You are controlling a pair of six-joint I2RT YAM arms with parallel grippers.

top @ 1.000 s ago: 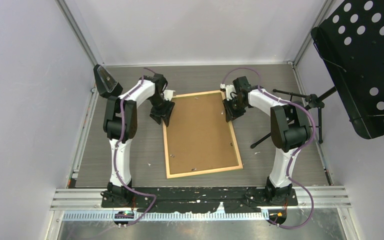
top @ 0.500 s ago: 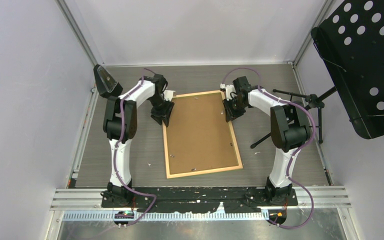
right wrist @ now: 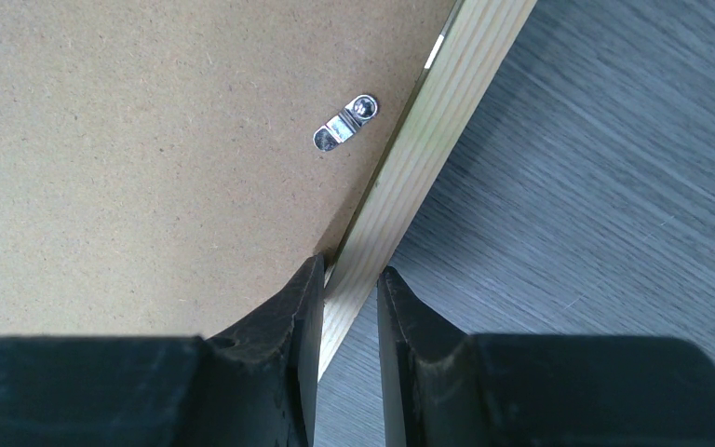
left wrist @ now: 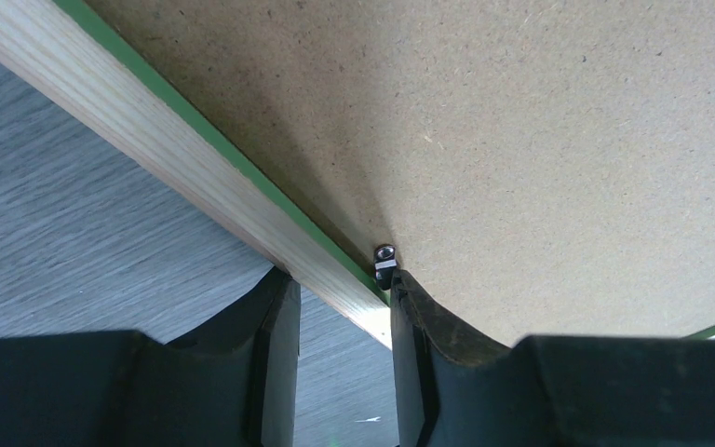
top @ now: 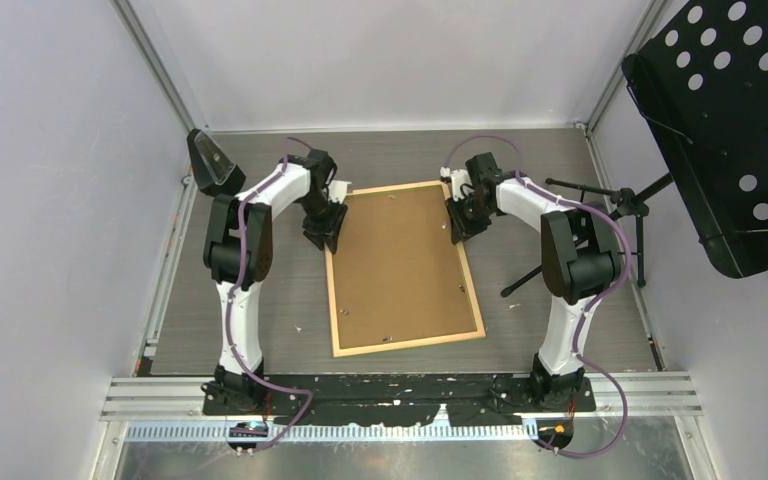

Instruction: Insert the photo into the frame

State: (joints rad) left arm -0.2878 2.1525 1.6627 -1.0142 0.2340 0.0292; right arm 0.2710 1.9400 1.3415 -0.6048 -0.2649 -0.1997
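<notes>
Frame (top: 332, 300) lies back-up at table (top: 260, 300) centre, backing (top: 400, 265) seated in it; photo not in view. Right gripper (right wrist: 351, 265) is clamped on the 2 o'clock rail (right wrist: 400, 168); left gripper (left wrist: 340, 279) straddles the 10 o'clock rail (left wrist: 149, 158), jaws narrow, contact not confirmed. Risk: a lift with one side loose would twist the frame and spill the backing.

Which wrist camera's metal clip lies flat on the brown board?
The right wrist's clip, silver and elongated; the left wrist's clip is a small stub at the frame's inner edge.
</notes>
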